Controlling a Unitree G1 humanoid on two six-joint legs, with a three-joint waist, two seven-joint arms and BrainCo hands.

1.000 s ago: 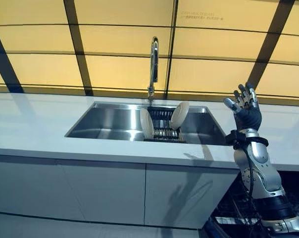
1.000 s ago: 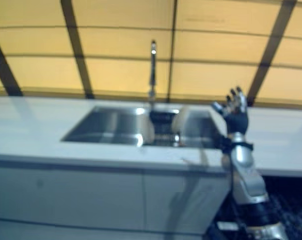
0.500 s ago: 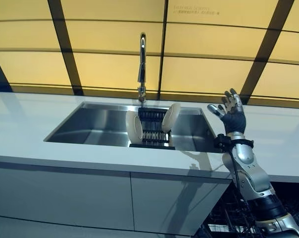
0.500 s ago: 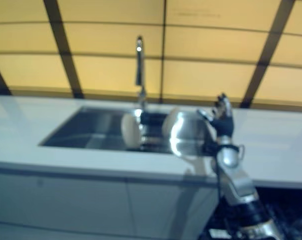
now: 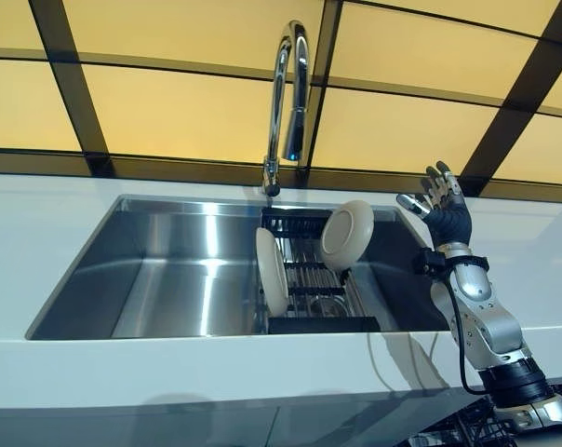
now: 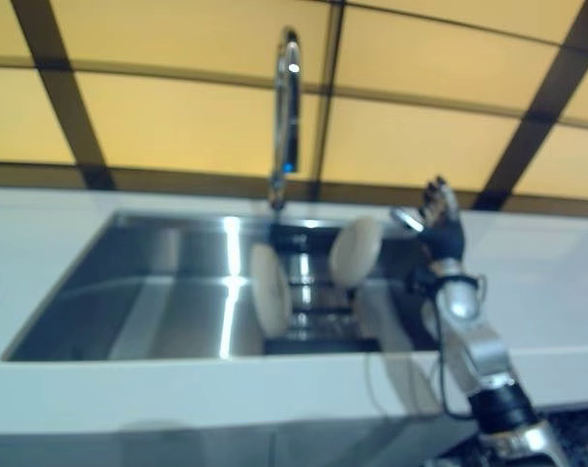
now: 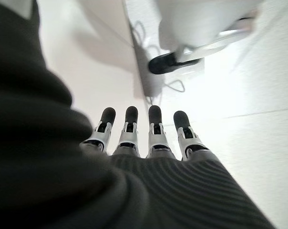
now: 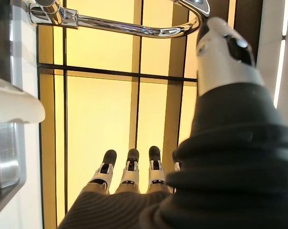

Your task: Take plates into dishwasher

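left hand [image 7: 149, 138]: absent from both eye views, seen only in its own wrist view; thumb partly visible there. right hand [image 5: 446, 212]: thumb tip fully visible in its wrist view. dish rack [image 5: 311, 289]: lower bars partly hidden behind the near plate [image 5: 271, 271]. far plate [image 5: 346, 234] covers the rack's back corner. faucet [image 5: 286, 102]: top of the arc inside the frame. sink [image 5: 169, 279]: near wall hidden by the white counter [image 5: 216, 368] lip. right eye view blurred, plate edges indistinct.
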